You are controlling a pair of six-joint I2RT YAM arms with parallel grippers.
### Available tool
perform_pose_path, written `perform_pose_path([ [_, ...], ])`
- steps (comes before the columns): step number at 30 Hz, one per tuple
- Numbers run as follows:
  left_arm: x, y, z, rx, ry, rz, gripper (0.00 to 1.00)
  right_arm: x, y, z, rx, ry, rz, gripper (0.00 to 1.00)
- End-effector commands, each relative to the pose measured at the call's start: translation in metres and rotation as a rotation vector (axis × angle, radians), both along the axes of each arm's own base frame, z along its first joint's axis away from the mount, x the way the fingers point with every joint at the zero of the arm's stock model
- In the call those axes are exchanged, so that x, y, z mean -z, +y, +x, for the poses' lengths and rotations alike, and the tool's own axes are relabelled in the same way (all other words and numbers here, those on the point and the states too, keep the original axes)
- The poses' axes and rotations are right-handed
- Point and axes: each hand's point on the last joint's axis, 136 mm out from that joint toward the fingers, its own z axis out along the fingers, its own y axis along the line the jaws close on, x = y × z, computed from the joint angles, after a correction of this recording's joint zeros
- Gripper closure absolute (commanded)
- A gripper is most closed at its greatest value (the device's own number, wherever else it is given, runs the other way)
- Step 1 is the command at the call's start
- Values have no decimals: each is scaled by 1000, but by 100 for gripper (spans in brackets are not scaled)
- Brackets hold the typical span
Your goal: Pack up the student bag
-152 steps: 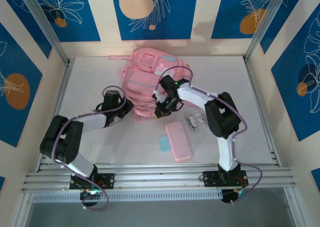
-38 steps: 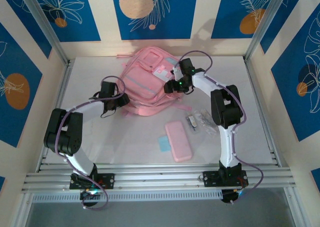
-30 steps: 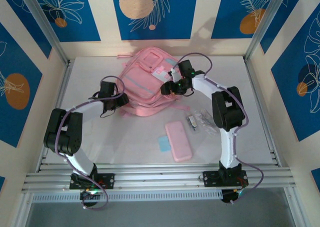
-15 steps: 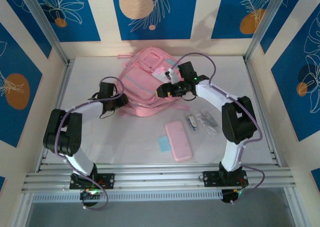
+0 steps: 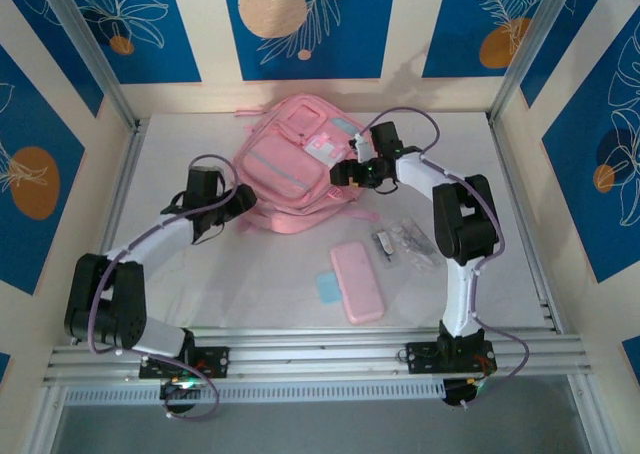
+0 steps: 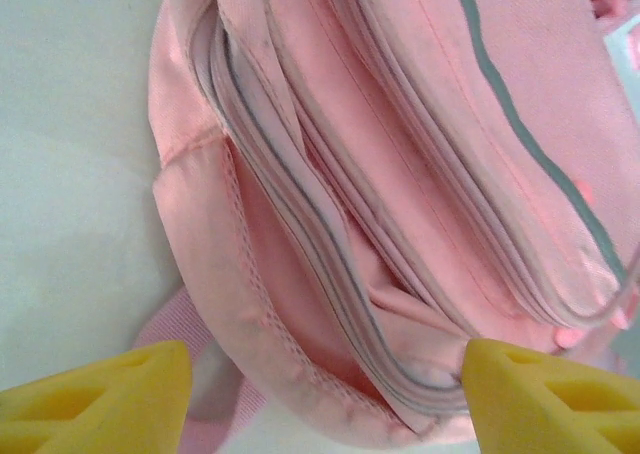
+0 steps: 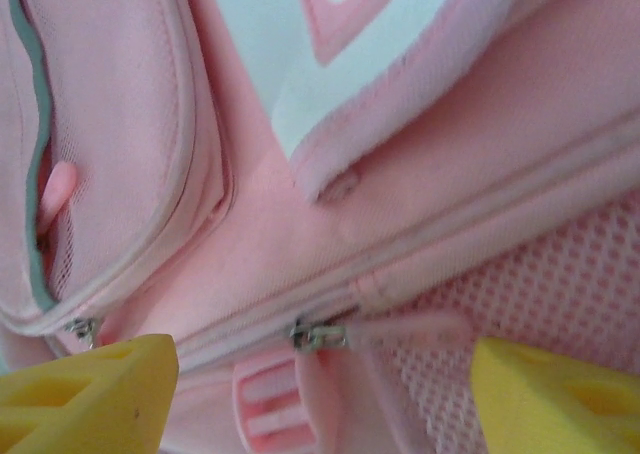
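Top external view, down onto a white table (image 5: 200, 274): large soft pink fabric student bag (image 5: 290, 164) flat at the far middle, front pockets and pale blue-white patches facing up, pink straps trailing off its near edge. Left gripper (image 5: 236, 200) at the bag's near-left corner, right gripper (image 5: 345, 172) at its right side, both arms bent in from the near edge. Nearer the arm bases and well apart from the bag: a flat pink rectangular pencil case (image 5: 357, 281), a small pale blue flat rectangle (image 5: 326, 287) just beside it on the left, and a clear plastic packet (image 5: 405, 242) of small items on the right.

Left wrist view: yellow fingertips (image 6: 95, 409) spread wide, gripping nothing, with the rounded edge of the student bag (image 6: 400, 174) between and beyond them. Stacked seams and grey-lined zipper tracks running diagonally across the fabric, a pink webbing strap (image 6: 212, 414) poking out onto the table below. Contact between fingers and fabric impossible to tell.

Right wrist view: yellow fingertips (image 7: 85, 394) likewise wide apart and holding nothing, close over the bag's side. Between them a metal zipper pull (image 7: 315, 336), a pink ribbed buckle (image 7: 268, 406) just beneath it, a pink mesh pocket (image 7: 540, 284) to the right and a pale blue-white patch (image 7: 340, 34) above.
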Motion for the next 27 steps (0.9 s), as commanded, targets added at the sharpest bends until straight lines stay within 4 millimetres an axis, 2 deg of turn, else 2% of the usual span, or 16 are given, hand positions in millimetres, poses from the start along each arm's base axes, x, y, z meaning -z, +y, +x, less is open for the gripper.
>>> perform_pose_path([
  [1,10,-17,-16,19,48,-75,29,-4,11,11,-38,-36,27,23],
  [5,22,-31,-14,28,56,-107,32,1,27,2,-84,-7,67,22],
  [8,33,-37,-11,31,74,-102,32,-6,39,-13,-125,18,107,23],
  [11,41,-39,-11,27,90,-106,32,-24,48,-31,-145,51,179,23],
  [21,48,-32,-10,4,89,-70,32,-101,80,-94,-273,50,394,23],
  [24,51,-32,-10,7,94,-67,32,-99,81,-100,-289,29,359,24],
  [27,50,-33,-11,13,93,-69,32,-86,69,-92,-243,43,310,24],
])
